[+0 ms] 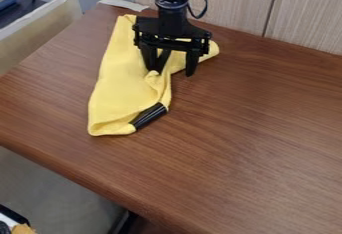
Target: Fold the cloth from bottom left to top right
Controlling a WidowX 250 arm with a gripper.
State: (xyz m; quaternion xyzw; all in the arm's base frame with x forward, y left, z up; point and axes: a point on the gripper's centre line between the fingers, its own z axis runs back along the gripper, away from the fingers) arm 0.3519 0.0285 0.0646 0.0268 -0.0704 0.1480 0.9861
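The black gripper (172,72) hangs over the upper right part of the yellow cloth (123,93), its two fingers apart and pointing down. The left fingertip is at a small raised crease of the cloth; whether it touches cannot be told. The right fingertip stands just past the cloth's inner edge, over the wood. The cloth lies bunched and partly folded on the brown table (240,128), long from top to bottom, with a rounded part sticking out to the right behind the gripper.
A short black ribbed object (149,116) lies at the cloth's lower right edge. Wood-grain panels (304,18) stand along the table's back edge. A pale scrap (124,3) is at the back left corner, and the table's front edge runs diagonally at lower left.
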